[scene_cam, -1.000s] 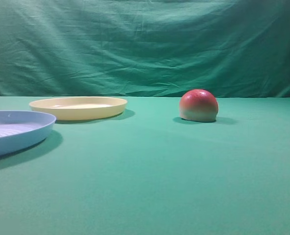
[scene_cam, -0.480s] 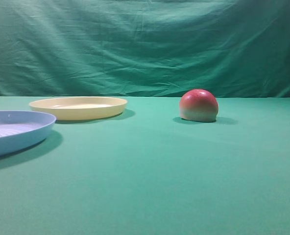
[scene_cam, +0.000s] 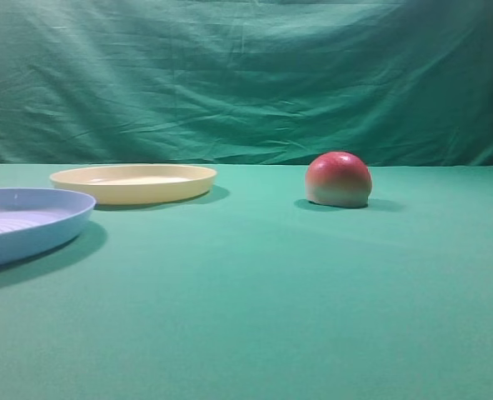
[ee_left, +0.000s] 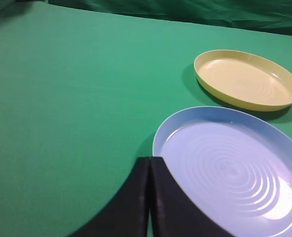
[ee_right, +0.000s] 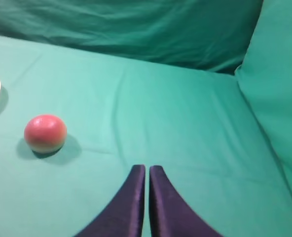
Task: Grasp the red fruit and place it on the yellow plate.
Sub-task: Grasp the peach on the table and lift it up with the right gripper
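The red fruit rests flat side down on the green cloth, right of centre in the exterior view; the right wrist view has the red fruit far to the left of my right gripper, which is shut and holds nothing. The yellow plate lies bare at the back left, and the left wrist view shows the yellow plate beyond the blue one. My left gripper is shut and empty, its tips at the near-left rim of the blue plate. Neither gripper shows in the exterior view.
A light-blue ridged plate sits at the left edge, in front of the yellow one, and the light-blue plate fills the lower right of the left wrist view. A green backdrop hangs behind; a fold of green cloth rises at the right.
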Robot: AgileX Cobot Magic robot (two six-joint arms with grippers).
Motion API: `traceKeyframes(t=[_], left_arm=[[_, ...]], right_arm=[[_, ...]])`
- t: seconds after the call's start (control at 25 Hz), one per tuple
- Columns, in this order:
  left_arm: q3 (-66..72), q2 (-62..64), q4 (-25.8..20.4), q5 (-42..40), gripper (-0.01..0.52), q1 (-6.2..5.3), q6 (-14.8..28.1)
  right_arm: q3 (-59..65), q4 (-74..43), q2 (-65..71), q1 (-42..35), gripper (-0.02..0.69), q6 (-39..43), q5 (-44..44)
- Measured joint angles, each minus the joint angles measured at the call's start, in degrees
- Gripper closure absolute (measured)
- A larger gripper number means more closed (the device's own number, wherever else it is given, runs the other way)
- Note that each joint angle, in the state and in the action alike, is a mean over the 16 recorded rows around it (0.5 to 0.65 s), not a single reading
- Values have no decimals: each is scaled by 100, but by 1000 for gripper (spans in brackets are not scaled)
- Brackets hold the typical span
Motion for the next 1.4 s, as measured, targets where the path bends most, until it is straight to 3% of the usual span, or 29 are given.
traceKeyframes(t=[0.44, 0.68, 1.0, 1.16, 1.4], left_arm=[[0, 0, 0, 0, 514, 0, 0], [0, 0, 0, 0, 514, 0, 0], [0, 0, 0, 0, 514, 0, 0], [0, 0, 0, 0, 514, 0, 0], [0, 0, 0, 0, 514, 0, 0]], right_arm=[[-2115, 247, 2783, 216, 665, -584, 1163], [-3109, 176, 4101, 861, 665, -661, 1531], [-4460, -487, 5990, 1900, 652, -134, 2175], [-5051, -800, 6866, 2183, 578, 217, 2432], [-5693, -970, 7877, 2319, 350, 448, 2697]])
